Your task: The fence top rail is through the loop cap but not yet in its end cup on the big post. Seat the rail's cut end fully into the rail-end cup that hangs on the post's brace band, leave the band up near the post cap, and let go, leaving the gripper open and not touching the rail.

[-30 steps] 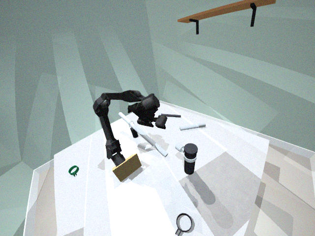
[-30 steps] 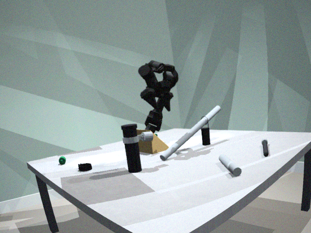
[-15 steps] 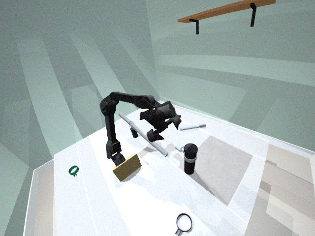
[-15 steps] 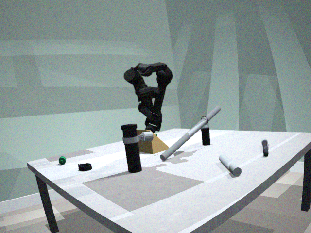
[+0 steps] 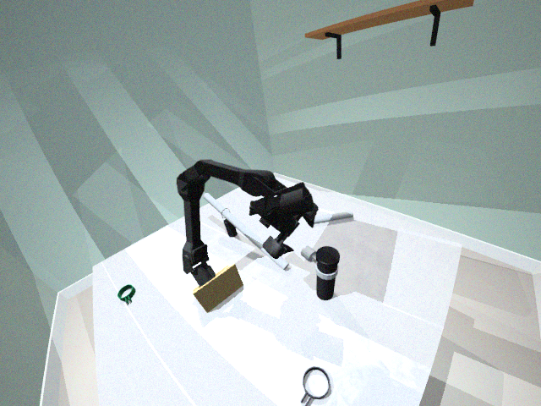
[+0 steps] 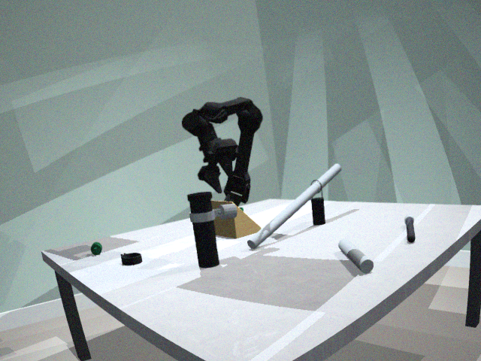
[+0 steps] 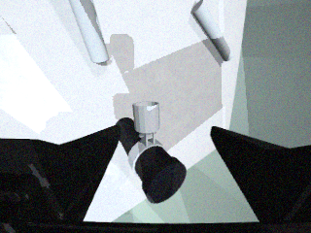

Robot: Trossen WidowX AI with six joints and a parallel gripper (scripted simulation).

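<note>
And here's the gripper (image 5: pixel 301 237) (image 6: pixel 225 184) (image 7: pixel 165 129), fingers spread wide, nothing between them, up at ten o'clock from the big post's cap in the top view! The rail (image 5: pixel 247 229) (image 6: pixel 297 206) (image 7: pixel 91 34) slants through the wire loop over the small post (image 5: pixel 230 229) (image 6: pixel 318 211), high end at one o'clock, low end at seven in the exterior view. That low end is out of the cup (image 5: pixel 308 252) (image 6: pixel 228 211) (image 7: pixel 147 118), which sits at two o'clock from it in the top view. The band (image 5: pixel 325 275) (image 6: pixel 201 216) wraps the big post (image 5: pixel 325 286) (image 6: pixel 205 244) (image 7: pixel 160 175), up near its cap!
</note>
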